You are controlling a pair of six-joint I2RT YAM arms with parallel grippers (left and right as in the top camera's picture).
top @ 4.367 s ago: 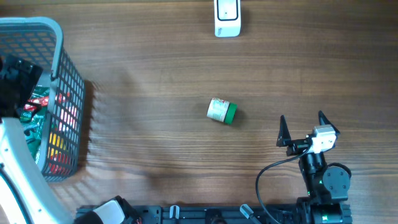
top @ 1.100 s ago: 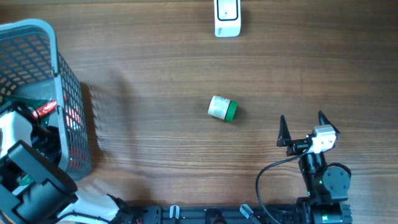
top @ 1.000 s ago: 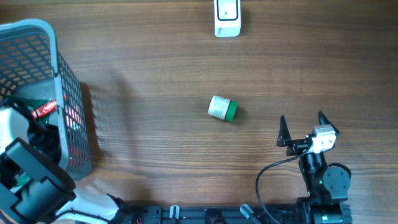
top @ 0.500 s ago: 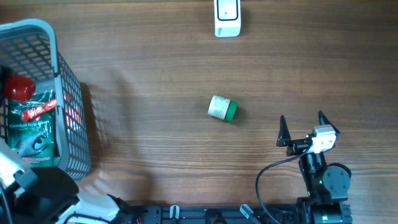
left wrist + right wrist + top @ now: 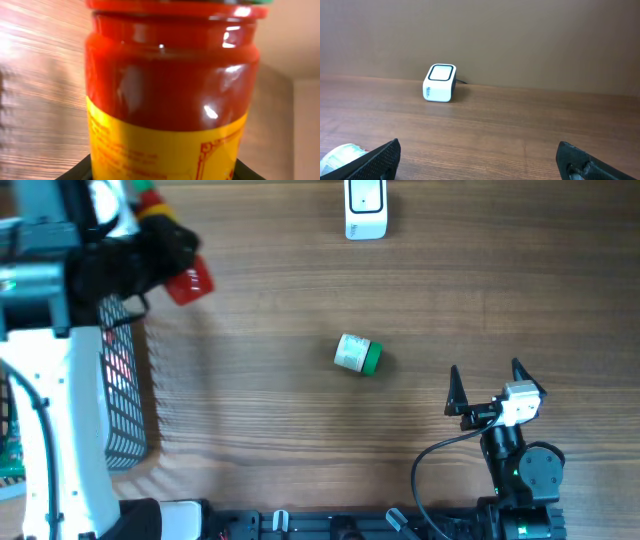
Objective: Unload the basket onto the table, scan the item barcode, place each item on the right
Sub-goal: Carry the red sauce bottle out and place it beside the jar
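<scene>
The left claw [image 5: 160,260] is pinching a jar [image 5: 188,283] with dark red contents and a yellow label. It holds the jar up in the air over the far left corner of the counter [image 5: 300,450], just past the top of the grey mesh basket [image 5: 125,395] that stands along the left edge. In the left wrist view the jar fills almost the whole frame. Its green lid is at the top, the yellow label wraps the lower half, and the dark tips of the claw show at the two bottom corners on either side of the glass.

A white scanner [image 5: 365,208] sits at the middle of the far edge, well apart from the jar. A small pale bottle [image 5: 356,356] with a green cap lies on its side near the middle of the counter.

The right claw [image 5: 486,370] hangs low near the right end of the near edge with its fingers spread wide and nothing between them. It faces the far edge, and in its own view the scanner sits ahead and to the left, with the bottle just showing at the lower left.
</scene>
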